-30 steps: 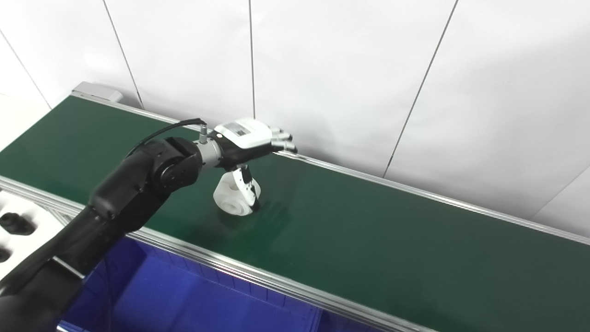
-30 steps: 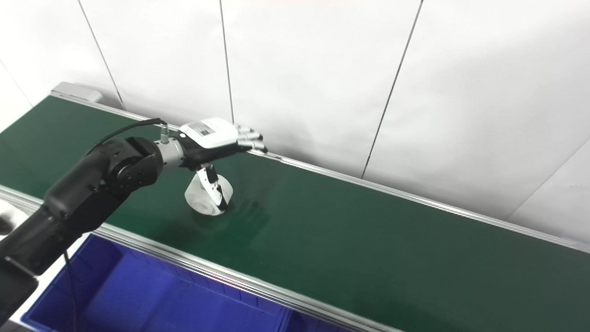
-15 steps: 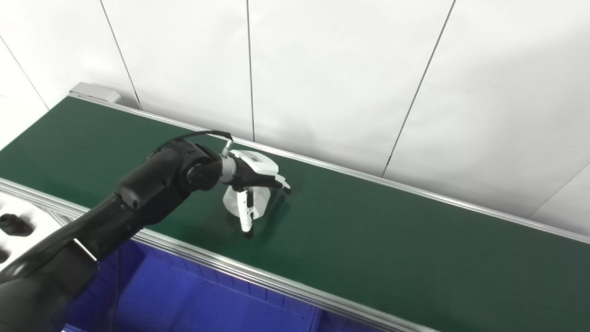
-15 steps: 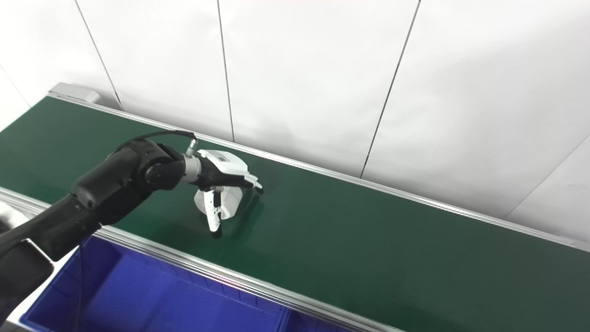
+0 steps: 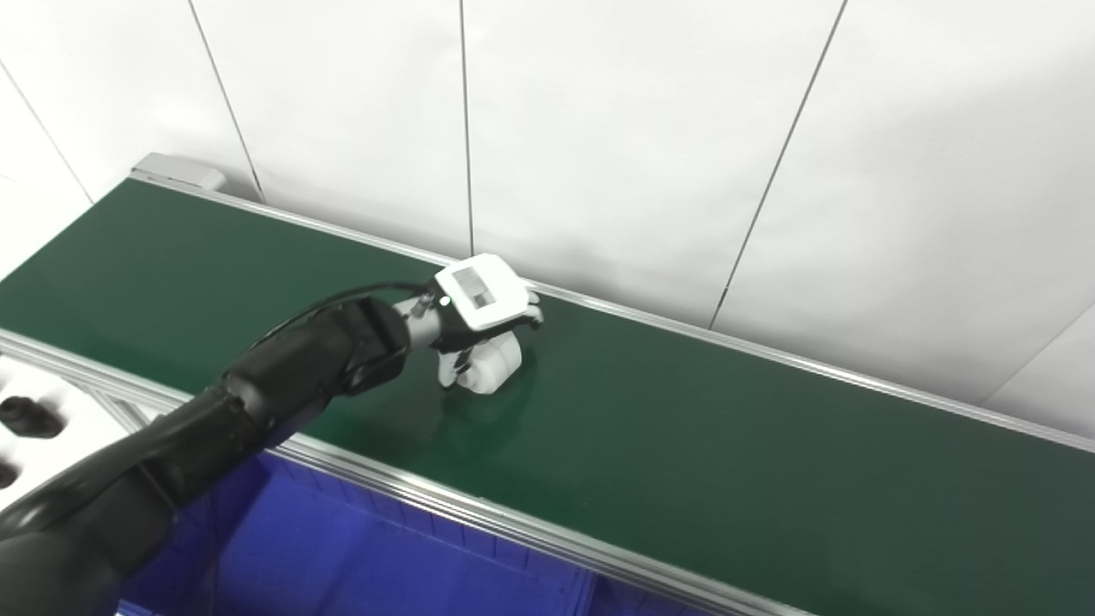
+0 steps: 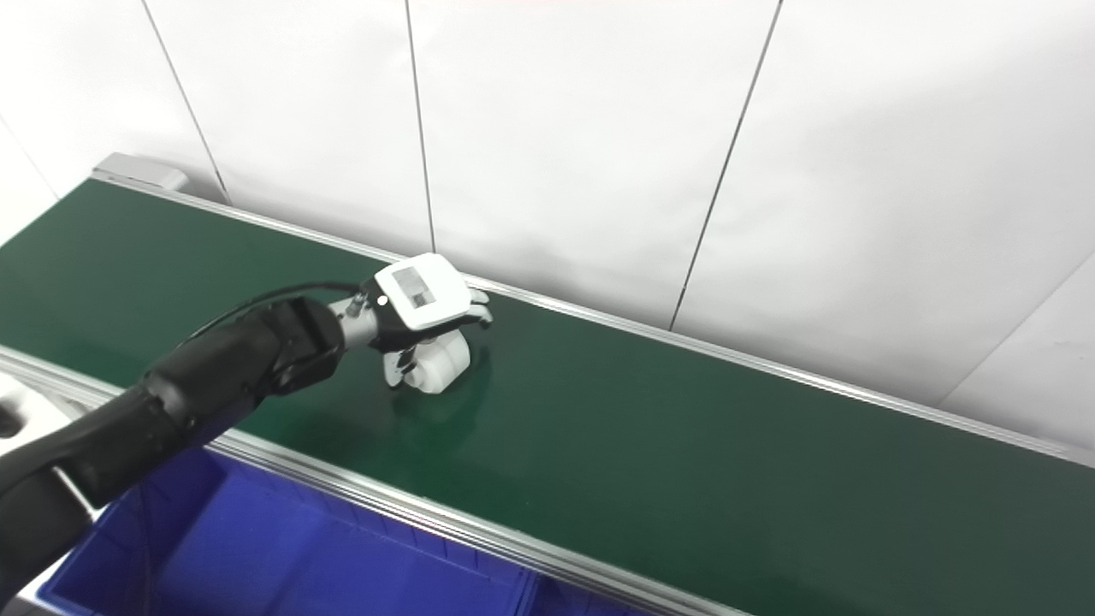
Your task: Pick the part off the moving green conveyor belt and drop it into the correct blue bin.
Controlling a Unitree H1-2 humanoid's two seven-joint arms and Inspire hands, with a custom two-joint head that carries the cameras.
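Note:
A white, roller-shaped part (image 5: 498,371) is at the green conveyor belt (image 5: 727,436), around the middle of its width. My left hand (image 5: 479,301) sits on top of the part with its white back facing up. Its fingers curl down over the far side and the thumb presses the near side, as the hand closes on the part (image 6: 441,370). Some fingertips show beyond the back of the hand. I cannot tell whether the part still touches the belt. My right hand is out of view.
A blue bin (image 5: 359,556) stands below the belt's near aluminium rail (image 5: 479,513), with a divider towards the right (image 6: 526,590). A white tray with dark parts (image 5: 26,419) is at the left edge. White wall panels run close behind the belt.
The left hand came down from a flat, open pose above the part and is still closing its fingers round it. Hand and part are now a little further right along the belt.

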